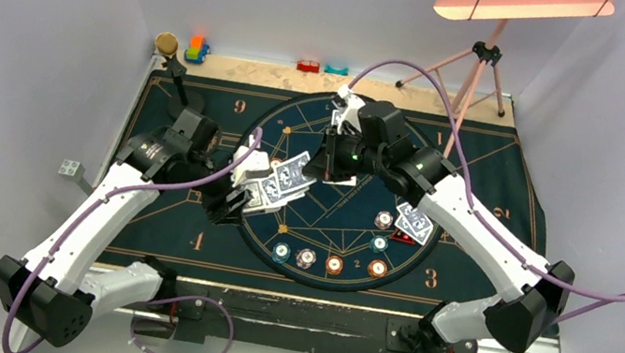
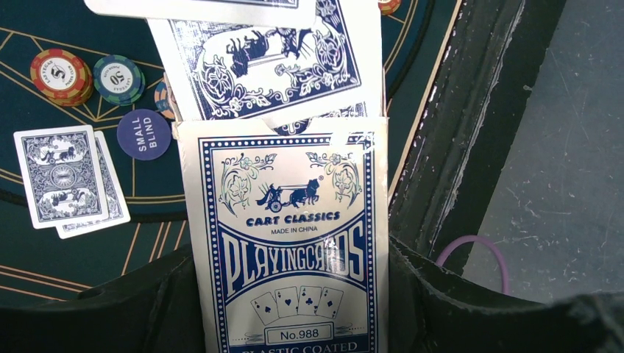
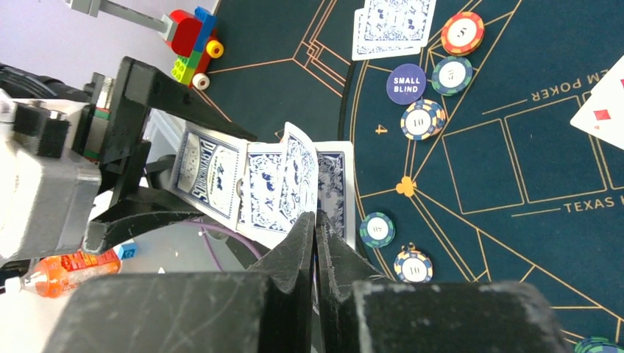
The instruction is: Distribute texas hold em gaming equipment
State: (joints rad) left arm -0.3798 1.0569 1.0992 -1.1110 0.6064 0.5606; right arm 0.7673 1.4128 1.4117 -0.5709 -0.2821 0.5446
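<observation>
Item: pale-walled booth [image 1: 26,46], table laid with a dark blue poker mat [image 1: 516,180] marked in gold. Left gripper [image 2: 294,312]: clamped across the lower half of an upright card box [image 2: 291,243], one finger on each long side, the box mouth pointing away from its wrist. Contents: blue-backed cards [image 2: 272,51] sliding out of that mouth in a loose fan, long axes in line with the box. Right gripper [image 3: 316,224]: fingers drawn together on the near edge of one card [image 3: 300,173], which stands straight ahead of the tips and partly turned out of the fan; the box lies just beyond it, to that gripper's left. Governing relation: the pinched card's long axis runs out of the box mouth, so a clean draw likely means pulling along that axis, away from the left gripper; the right arm is the one placed for it. Also on the mat: a dealt pair [image 3: 394,26], a small-blind disc [image 3: 406,83] and chips [image 3: 418,119], ahead and to the right of the right gripper, well apart from it.
</observation>
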